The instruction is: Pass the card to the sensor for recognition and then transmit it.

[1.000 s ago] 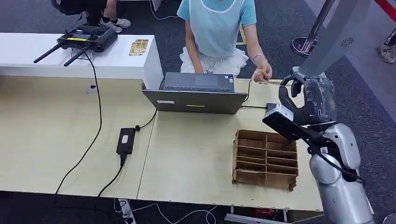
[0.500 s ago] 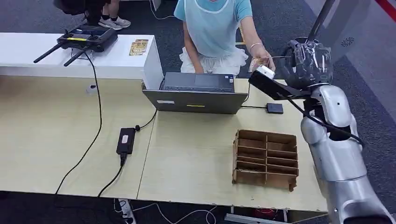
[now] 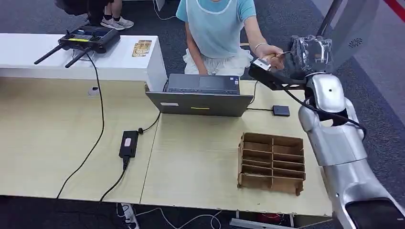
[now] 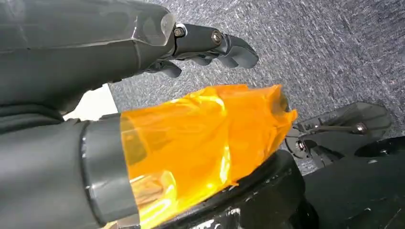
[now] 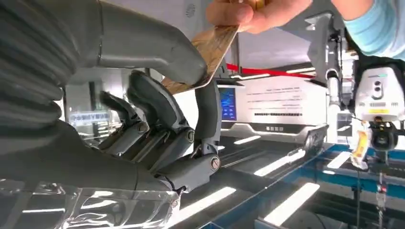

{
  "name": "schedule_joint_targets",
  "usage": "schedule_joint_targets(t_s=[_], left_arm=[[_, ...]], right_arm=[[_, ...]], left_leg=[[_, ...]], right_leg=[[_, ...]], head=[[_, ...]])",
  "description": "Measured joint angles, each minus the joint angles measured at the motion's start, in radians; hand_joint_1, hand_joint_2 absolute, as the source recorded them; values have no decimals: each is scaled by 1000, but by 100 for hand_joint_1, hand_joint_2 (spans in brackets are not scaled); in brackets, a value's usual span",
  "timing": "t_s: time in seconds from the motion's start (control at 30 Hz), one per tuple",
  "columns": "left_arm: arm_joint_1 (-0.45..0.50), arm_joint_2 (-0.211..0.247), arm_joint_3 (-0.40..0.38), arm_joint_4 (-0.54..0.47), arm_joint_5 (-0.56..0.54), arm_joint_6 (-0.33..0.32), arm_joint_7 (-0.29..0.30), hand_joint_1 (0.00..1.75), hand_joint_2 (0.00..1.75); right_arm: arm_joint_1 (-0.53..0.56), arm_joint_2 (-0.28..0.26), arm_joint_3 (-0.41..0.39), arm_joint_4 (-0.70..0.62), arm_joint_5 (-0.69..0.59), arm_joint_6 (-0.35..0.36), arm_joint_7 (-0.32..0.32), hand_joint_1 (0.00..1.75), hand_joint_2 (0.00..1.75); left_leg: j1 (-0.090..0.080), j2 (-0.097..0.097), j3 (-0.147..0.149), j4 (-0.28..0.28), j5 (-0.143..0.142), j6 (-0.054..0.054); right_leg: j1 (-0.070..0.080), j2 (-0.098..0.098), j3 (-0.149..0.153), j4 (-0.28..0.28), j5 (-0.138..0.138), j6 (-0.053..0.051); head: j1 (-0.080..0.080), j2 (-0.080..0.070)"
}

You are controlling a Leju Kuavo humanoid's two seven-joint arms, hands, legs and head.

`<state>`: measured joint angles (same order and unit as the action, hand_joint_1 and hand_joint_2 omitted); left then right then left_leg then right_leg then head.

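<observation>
My right hand (image 3: 310,52) is raised past the table's far right edge, level with a seated person's hand (image 3: 270,51). In the right wrist view a tan patterned card (image 5: 215,45) sits pinched between my right hand's (image 5: 157,95) thumb and a dark finger. The person's fingers (image 5: 253,12) hold the card's other end. The card (image 3: 282,54) shows as a thin edge in the head view. The small black sensor (image 3: 281,110) lies on the table below, right of the laptop. My left hand (image 4: 191,43) hangs over grey carpet, holding nothing, fingers loosely apart.
A grey laptop (image 3: 200,95) stands mid-table in front of the person. A brown cardboard organiser (image 3: 271,162) lies at the near right. A black power brick (image 3: 129,143) with cables lies to the left. A remote controller (image 3: 88,39) rests on a white shelf (image 3: 28,57).
My right hand moved level away from me to the person's hand, which now grips the card's other end.
</observation>
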<state>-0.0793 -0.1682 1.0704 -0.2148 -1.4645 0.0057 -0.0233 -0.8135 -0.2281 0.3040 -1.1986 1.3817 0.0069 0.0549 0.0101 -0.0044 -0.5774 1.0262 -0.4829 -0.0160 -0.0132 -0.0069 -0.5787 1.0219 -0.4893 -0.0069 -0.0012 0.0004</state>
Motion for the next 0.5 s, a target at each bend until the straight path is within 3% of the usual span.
schedule_joint_targets(t_s=[0.5], left_arm=[[0, 0, 0, 0, -7, 0, 0, 0, 0]], right_arm=[[3, 18, -16, 18, 27, -30, 3, 0, 175]], left_leg=[[0, 0, 0, 0, 0, 0]], right_leg=[[0, 0, 0, 0, 0, 0]], head=[[0, 0]])
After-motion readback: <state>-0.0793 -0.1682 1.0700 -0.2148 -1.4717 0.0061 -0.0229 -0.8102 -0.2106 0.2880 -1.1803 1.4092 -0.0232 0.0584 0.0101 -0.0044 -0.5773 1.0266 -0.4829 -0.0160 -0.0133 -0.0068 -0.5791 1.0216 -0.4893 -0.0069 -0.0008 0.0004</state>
